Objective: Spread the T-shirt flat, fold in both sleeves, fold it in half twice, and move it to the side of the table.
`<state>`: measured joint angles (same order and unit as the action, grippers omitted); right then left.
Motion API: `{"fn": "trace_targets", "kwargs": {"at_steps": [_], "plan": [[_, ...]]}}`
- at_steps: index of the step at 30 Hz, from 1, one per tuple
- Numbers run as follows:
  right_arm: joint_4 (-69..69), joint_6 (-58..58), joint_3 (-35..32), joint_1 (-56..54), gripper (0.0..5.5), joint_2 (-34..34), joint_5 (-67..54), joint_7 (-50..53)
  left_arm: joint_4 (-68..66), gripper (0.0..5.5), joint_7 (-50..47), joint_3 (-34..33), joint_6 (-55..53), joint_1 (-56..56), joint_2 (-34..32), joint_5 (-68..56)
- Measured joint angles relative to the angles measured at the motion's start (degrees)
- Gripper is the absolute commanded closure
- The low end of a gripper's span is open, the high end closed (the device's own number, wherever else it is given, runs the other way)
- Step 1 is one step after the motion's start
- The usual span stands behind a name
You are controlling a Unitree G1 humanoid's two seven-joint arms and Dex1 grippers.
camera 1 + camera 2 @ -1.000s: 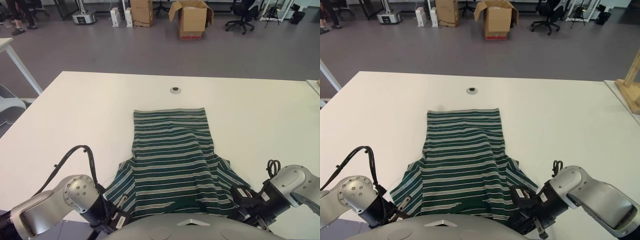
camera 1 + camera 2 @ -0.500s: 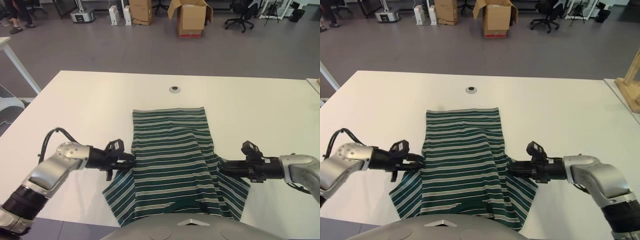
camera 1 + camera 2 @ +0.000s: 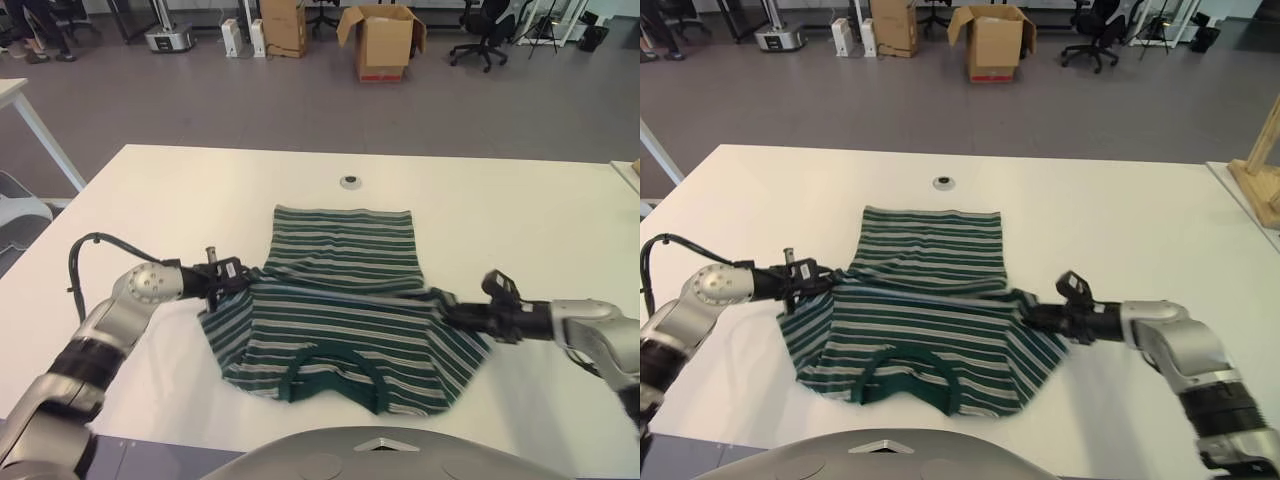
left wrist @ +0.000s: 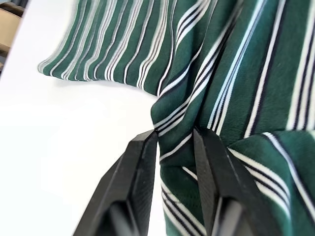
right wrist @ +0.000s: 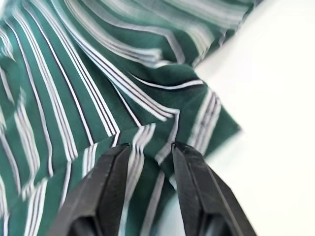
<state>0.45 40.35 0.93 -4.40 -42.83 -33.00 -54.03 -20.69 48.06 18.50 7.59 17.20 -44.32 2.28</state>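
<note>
I've got the white table (image 3: pixel 150 200) in front of me, and the green striped T-shirt (image 3: pixel 345 250) lies in the middle of it with the collar toward me. The hem end is flat, while the shoulder half is bunched up in a ridge across it. My left gripper (image 4: pixel 175 140) is clenched on a fold at the shirt's left edge, and my right gripper (image 5: pixel 150 153) pinches cloth at the right edge, by the sleeve. A small round fitting (image 3: pixel 349 181) sits beyond the hem, apart from it.
</note>
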Motion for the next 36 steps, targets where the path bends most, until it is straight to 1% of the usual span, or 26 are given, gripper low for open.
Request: {"fn": "trace_targets", "kwargs": {"at_steps": [2,5,7,8,10,12,13,15,17,18,19,21,23,26,29,31,32,34,36], "plan": [[0.72,2.98,-4.69,-5.35,3.93,2.86,-3.23,3.71,-4.14,4.23,1.37,-0.99,1.62,2.67,1.45,-0.63],[0.88,6.36,-9.39,-9.03,3.93,4.4,-6.64,6.12,-10.94,4.23,7.08,-3.65,4.96,5.23,-0.67,-1.78],[1.26,6.51,-9.89,-10.98,3.93,5.46,-7.12,7.19,-12.39,4.23,10.31,-5.05,5.36,7.11,-1.63,-2.3],[2.11,5.43,-9.02,-12.32,3.93,6.46,-5.73,7.58,-12.16,4.23,12.37,-5.79,5.09,7.8,-1.62,-3.99],[5.91,1.57,-4.69,-15.35,3.93,9.74,-1.1,8.3,-9.8,4.23,16.35,-8.42,2.41,8.94,-1.3,-8.77],[11.9,-3.3,0.65,-18.05,3.93,12.98,4.04,7.39,-8.34,4.23,17.97,-11.04,-0.48,10.53,-0.8,-12.33],[17.53,-7.26,4.46,-20.49,3.93,14.71,8.4,6.09,-8.39,4.23,18.09,-12.26,-1.35,11.42,-0.65,-13.38],[26.58,-13.68,9.69,-24.44,3.93,16.52,14.72,3.96,-8.45,4.23,18.02,-13.32,-2.05,12.08,-0.58,-13.51],[40.56,-22.16,15.21,-31.59,3.93,18.06,22.66,3.01,-8.39,4.23,17.98,-13.83,-2.44,12.36,-0.3,-13.46],[44.95,-24.07,16.19,-34.64,3.93,18.36,25.22,3.76,-8.15,4.23,17.96,-13.93,-2.49,12.58,-0.02,-13.46],[52.12,-27.52,16.66,-38.81,3.93,19.08,27.77,5.9,-7.41,4.23,17.96,-14.12,-2.89,12.57,0.12,-13.46],[60.86,-30.82,14.74,-43.21,3.93,20.75,29.09,9.76,-5.81,4.23,17.26,-14.35,-3.44,12.48,0.5,-13.36],[65.14,-33.81,10.66,-45.55,3.93,23.15,28.19,11.44,-5.15,4.23,15.18,-14.47,-3.44,11.45,1.45,-12.81],[66.57,-37.82,4.96,-47.86,3.93,24.27,25.43,9.43,-4.54,4.23,10.96,-14.91,-3.66,7.96,2.9,-12.17],[65.4,-38.22,-1.24,-47.71,3.93,22.76,21.24,6.21,-3.31,4.23,7.14,-16.0,-7.41,3.16,3.56,-11.18],[59.81,-36.63,-5.3,-46.57,3.93,20.18,18.34,5.1,-0.11,4.23,5.91,-17.83,-14.33,-1.74,3.47,-12.85],[53.99,-35.19,-7.51,-44.22,3.93,18.76,15.98,4.9,1.75,4.23,5.87,-19.61,-18.7,-4.03,3.33,-14.96],[44.66,-32.0,-10.38,-38.17,3.93,17.73,13.08,5.83,4.03,4.23,5.16,-22.72,-24.38,-6.28,2.94,-17.9],[31.14,-27.02,-13.84,-26.86,3.93,17.9,9.94,9.07,7.94,4.23,4.8,-25.43,-30.46,-7.98,2.92,-21.01]]}}
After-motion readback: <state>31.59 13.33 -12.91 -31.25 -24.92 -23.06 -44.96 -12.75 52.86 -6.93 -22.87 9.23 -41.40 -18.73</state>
